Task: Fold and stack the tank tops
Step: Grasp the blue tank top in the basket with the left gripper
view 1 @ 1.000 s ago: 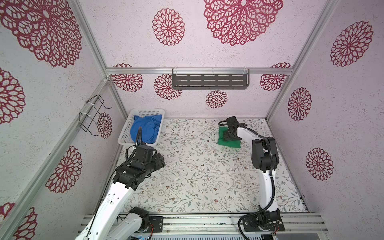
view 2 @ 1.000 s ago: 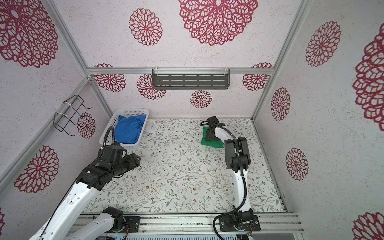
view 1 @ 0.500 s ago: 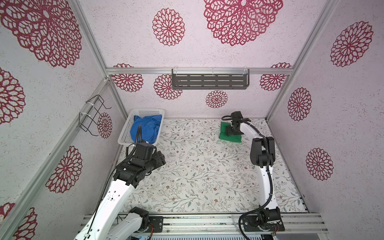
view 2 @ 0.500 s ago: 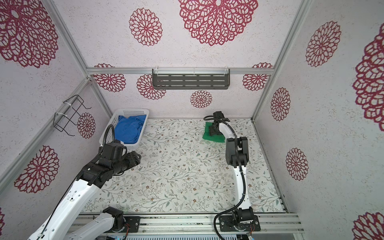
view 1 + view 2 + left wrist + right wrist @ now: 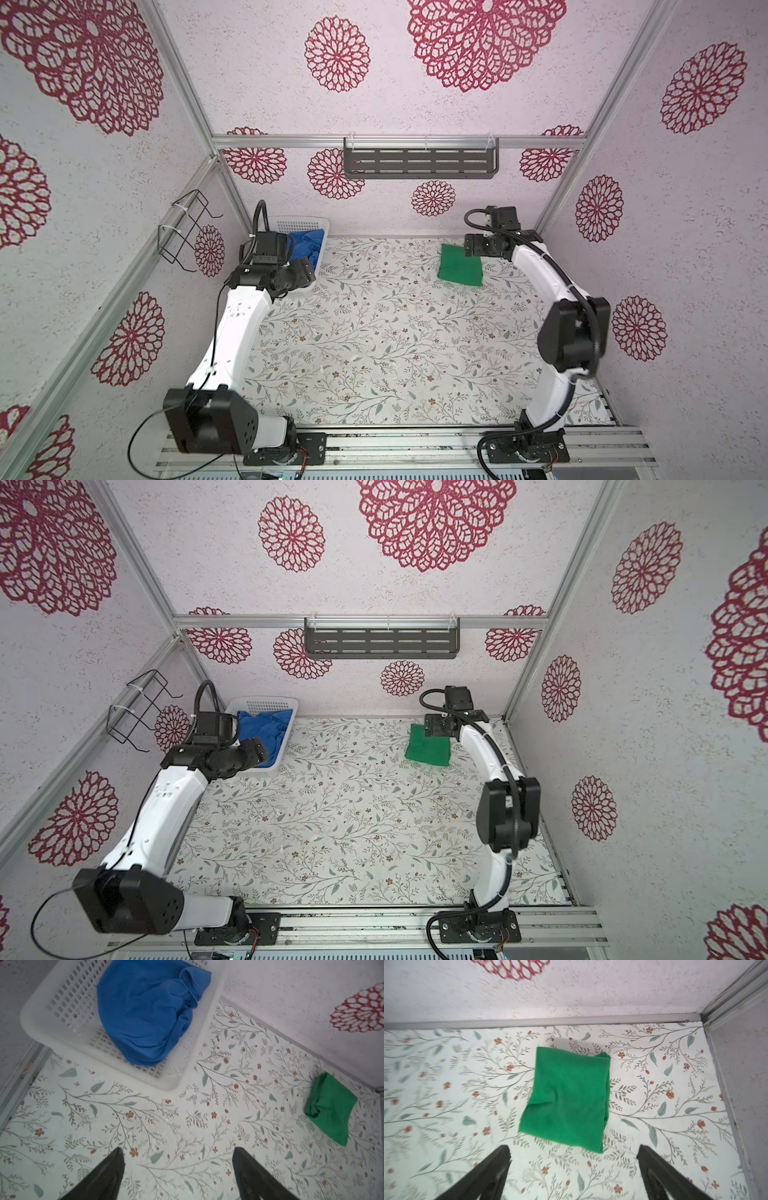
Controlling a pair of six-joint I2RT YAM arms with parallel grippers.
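right hand [image 5: 574,1148] risen off green tank top [image 5: 566,1095], left hand [image 5: 177,1148] nearer basket [image 5: 35,1022]

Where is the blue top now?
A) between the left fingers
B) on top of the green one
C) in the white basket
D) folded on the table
C: the blue top lies crumpled in the white basket, apart from the green top folded on the table.
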